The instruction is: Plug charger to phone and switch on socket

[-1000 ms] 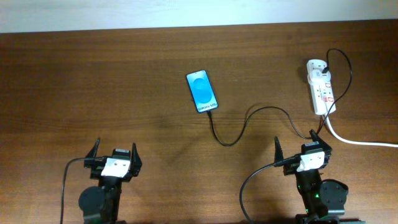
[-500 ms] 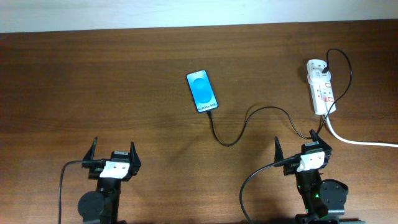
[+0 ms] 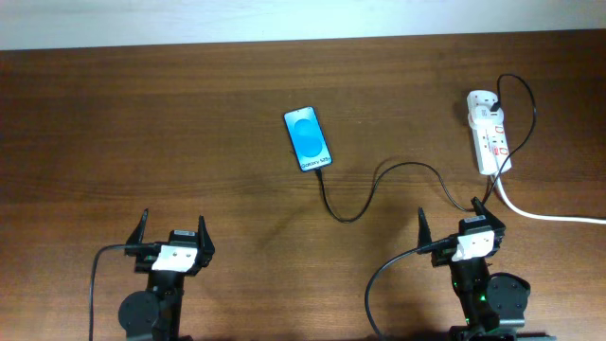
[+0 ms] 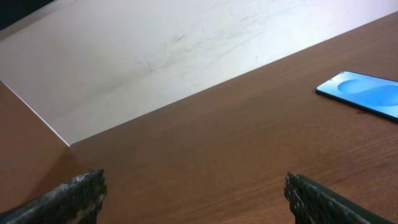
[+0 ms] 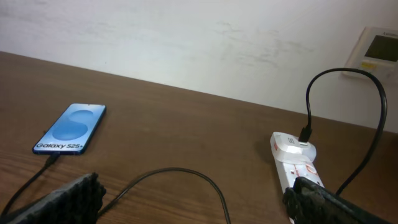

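- phone (image 4: 364, 93): lying ahead and to the right of the left gripper (image 4: 193, 186), being cut off by the left wrist picture's right edge.
- socket (image 5: 295, 168): near end disappearing behind the right gripper's (image 5: 193, 188) right finger; switch positions showing too small to read.
- charger (image 5: 180, 169): running off the bottom edge beneath the right gripper.
- white cord (image 3: 568, 218): leaving the overhead picture to the right of the right gripper.
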